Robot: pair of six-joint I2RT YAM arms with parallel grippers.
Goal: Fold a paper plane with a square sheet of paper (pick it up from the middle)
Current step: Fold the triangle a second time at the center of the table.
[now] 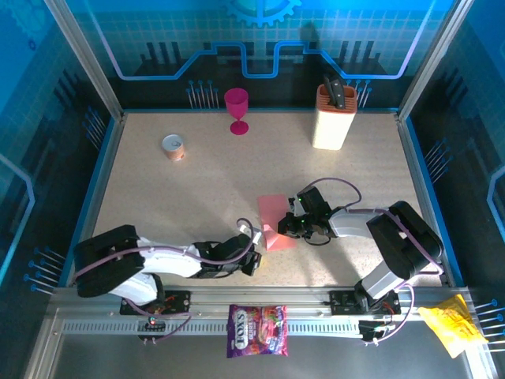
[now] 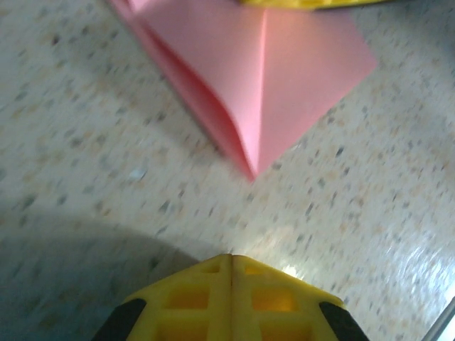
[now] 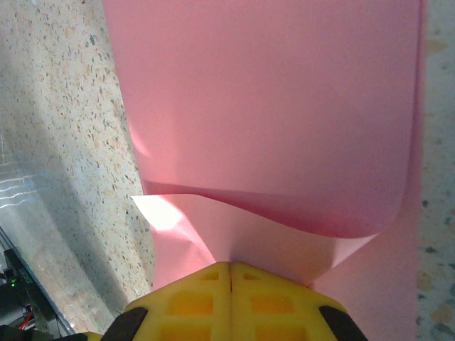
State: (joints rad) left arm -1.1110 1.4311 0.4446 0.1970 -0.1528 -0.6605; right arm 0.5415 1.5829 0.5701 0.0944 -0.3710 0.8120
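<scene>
Top external view is showing the square sheet of paper (image 1: pixel 273 212) lying partly folded near the middle of the table (image 1: pixel 189 197), between the two grippers. The left gripper (image 1: pixel 254 238) is sitting low just beside the sheet's near left corner, and the right gripper (image 1: pixel 286 227) is meeting its right edge. Left wrist view is showing the left gripper (image 2: pixel 231 266) with its yellow jaws pressing together on nothing. The sheet (image 2: pixel 284 78) is lying just ahead of it, a sharp crease running to a pointed corner that is facing the tips, with bare table between. Right wrist view is showing the right gripper (image 3: pixel 231 273) likewise closed, its tips touching the sheet (image 3: pixel 270 106), where a flap is standing curled up off the lower layer. Whether a layer is pinched in the seam cannot be told. A magenta goblet (image 1: pixel 236 106) and a cream knife block (image 1: pixel 333 122) are standing at the far edge, well apart from the sheet
</scene>
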